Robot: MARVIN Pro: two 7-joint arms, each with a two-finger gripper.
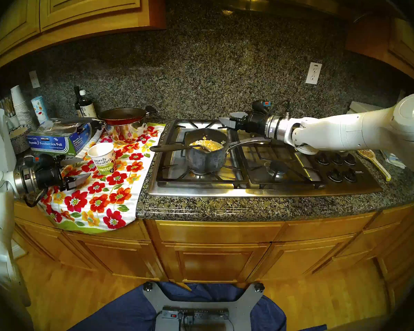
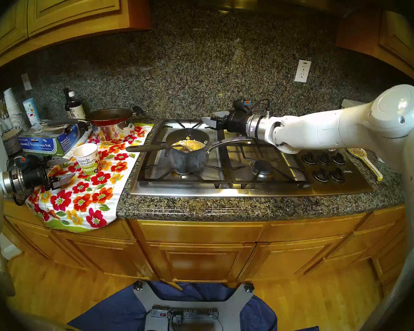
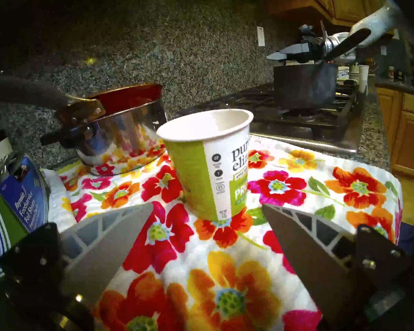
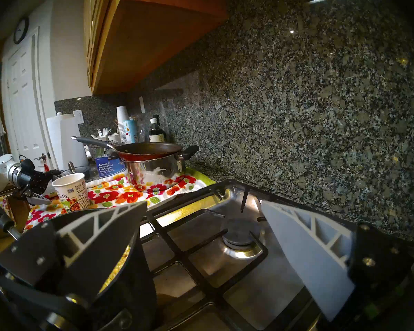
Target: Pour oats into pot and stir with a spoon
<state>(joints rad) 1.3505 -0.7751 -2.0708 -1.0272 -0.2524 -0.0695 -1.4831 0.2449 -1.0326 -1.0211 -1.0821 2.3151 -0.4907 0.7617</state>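
The dark grey pot stands on the stove's front-left burner with pale yellow oats inside. The spoon lies in it, its metal bowl on the oats and its black handle sticking out left over the rim. The pot's silver handle points right. The "purely elizabeth" cup stands upright on the floral towel and looks empty in the left wrist view. My left gripper is open just left of the cup, not touching it. My right gripper is open and empty, above the back-left burner behind the pot.
A red frying pan sits on a shiny steel pot at the towel's back. A foil box, a bottle and stacked cups crowd the left. Stove knobs and a yellow spoon-shaped ceramic piece lie at the right.
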